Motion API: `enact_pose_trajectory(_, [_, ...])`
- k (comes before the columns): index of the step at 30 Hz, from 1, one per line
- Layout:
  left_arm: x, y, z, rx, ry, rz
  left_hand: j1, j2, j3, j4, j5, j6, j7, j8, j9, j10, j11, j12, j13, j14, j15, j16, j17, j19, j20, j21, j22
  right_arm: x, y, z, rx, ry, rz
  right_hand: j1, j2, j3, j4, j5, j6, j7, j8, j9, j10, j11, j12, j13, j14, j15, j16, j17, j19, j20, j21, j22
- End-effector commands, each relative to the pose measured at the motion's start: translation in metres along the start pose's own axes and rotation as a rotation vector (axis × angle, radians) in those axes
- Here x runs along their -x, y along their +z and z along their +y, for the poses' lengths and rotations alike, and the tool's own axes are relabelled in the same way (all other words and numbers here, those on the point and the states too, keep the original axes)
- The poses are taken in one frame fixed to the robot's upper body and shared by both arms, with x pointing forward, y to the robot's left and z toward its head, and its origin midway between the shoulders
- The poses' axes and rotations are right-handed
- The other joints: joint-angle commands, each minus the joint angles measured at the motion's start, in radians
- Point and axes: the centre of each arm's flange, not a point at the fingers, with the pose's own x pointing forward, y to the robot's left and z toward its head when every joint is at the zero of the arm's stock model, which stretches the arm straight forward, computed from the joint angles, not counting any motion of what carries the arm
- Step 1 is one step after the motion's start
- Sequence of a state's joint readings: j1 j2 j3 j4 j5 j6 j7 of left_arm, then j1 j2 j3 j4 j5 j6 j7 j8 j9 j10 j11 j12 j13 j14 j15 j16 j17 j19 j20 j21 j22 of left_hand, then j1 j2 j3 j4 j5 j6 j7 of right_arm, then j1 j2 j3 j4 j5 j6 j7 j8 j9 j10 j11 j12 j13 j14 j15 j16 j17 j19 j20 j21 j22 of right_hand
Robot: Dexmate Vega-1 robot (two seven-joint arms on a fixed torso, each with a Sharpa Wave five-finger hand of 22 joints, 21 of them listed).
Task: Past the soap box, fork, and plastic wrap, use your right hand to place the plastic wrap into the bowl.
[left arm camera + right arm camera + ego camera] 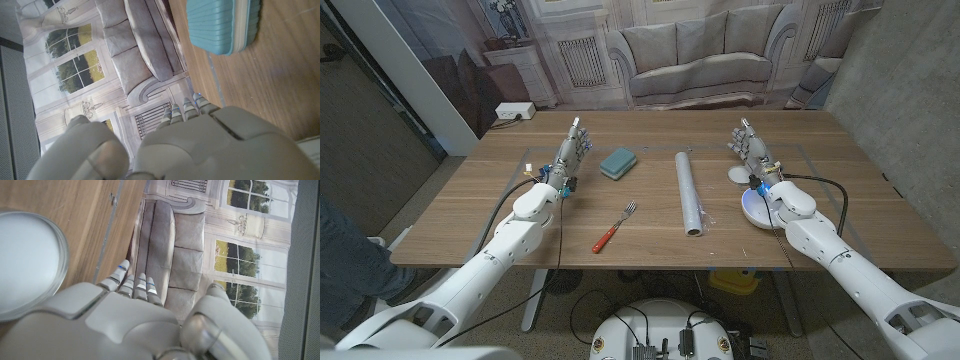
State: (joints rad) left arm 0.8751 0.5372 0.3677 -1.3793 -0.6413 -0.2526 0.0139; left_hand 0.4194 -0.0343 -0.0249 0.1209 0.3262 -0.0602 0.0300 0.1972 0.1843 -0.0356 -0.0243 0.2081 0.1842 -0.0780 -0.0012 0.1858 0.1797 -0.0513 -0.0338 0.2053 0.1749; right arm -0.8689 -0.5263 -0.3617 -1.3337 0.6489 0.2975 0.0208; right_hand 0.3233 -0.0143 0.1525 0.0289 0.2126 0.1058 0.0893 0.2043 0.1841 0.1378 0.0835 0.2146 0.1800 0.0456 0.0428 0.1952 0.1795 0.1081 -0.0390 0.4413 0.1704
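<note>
The wooden table (650, 240) carries everything, and nothing has been picked up yet. The plastic wrap (690, 192), a long clear roll, lies at the table's middle, running from the far side toward the near edge. To take it well, I judge my right hand (752, 148) should cross toward the middle, close around the roll near its midpoint so it stays level, and lift before carrying it back. My right hand stands near the right edge with fingers (746, 133) extended and close together, holding nothing; my left hand (572, 152), toward the left edge, looks the same and empty. The teal soap box (618, 162) sits closed beside my left hand; its inside is hidden. The bowl (760, 208), white and seemingly empty, sits under my right wrist. A small white disc (739, 175) lies beside it. The red-handled fork (615, 226) lies toward the near edge.
</note>
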Motion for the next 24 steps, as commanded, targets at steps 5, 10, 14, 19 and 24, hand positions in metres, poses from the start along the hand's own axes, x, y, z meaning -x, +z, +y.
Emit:
enact_pose_trajectory(5, [0.006,0.004,-0.01,-0.009,0.004,0.023,0.014,0.004,-0.003,0.001,0.01,0.022,0.006,0.012,0.002,0.02,0.004,0.007,0.005,0.014,0.001,0.011,0.002,0.014,-0.009,0.007,0.003,0.014,0.009,0.001,0.038,-0.002,-0.014,0.012,0.008,0.009,-0.006,0.004,0.023,-0.002,0.007,0.003,0.022,-0.003,0.01,0.004,0.019,-0.006,0.006,0.002,0.022,-0.03,0.002,0.004])
enact_pose_trajectory(10, [0.001,0.003,-0.014,-0.006,-0.014,0.021,0.017,0.006,-0.004,-0.001,0.012,0.029,0.005,0.014,0.002,0.026,0.002,0.008,0.005,0.017,-0.001,0.011,0.002,0.014,-0.006,0.006,0.003,0.018,0.014,0.003,0.048,-0.001,-0.032,0.014,0.01,0.01,-0.008,0.003,0.026,-0.001,0.007,0.003,0.025,-0.003,0.011,0.004,0.026,-0.004,0.007,0.002,0.025,-0.03,0.001,0.005])
enact_pose_trajectory(14, [-0.002,0.004,-0.017,-0.012,-0.021,0.019,0.019,0.007,-0.004,-0.001,0.012,0.033,0.005,0.015,0.002,0.028,0.003,0.008,0.005,0.018,-0.002,0.011,0.002,0.014,-0.006,0.005,0.003,0.021,0.017,0.006,0.055,0.01,-0.047,0.017,0.012,0.011,-0.009,0.003,0.027,-0.002,0.006,0.003,0.031,-0.003,0.012,0.004,0.03,-0.003,0.007,0.002,0.028,-0.03,-0.001,0.005])
enact_pose_trajectory(19, [-0.004,0.006,-0.018,-0.014,-0.022,0.017,0.022,0.008,-0.004,-0.003,0.013,0.037,0.005,0.016,0.002,0.03,0.002,0.008,0.005,0.02,-0.002,0.01,0.002,0.013,-0.004,0.004,0.003,0.022,0.023,0.01,0.069,0.031,-0.068,0.019,0.013,0.011,-0.011,0.002,0.031,-0.002,0.006,0.003,0.035,-0.004,0.013,0.004,0.036,-0.005,0.008,0.002,0.033,-0.03,-0.002,0.005])
enact_pose_trajectory(24, [-0.004,0.005,-0.021,-0.014,-0.021,0.023,0.024,0.01,-0.004,-0.003,0.014,0.04,0.005,0.016,0.002,0.033,0.0,0.009,0.005,0.023,-0.002,0.011,0.002,0.013,-0.003,0.004,0.003,0.021,0.028,0.017,0.089,0.063,-0.085,0.022,0.013,0.011,-0.013,0.001,0.037,-0.005,0.007,0.003,0.041,-0.006,0.015,0.004,0.042,-0.007,0.009,0.002,0.039,-0.03,-0.003,0.005])
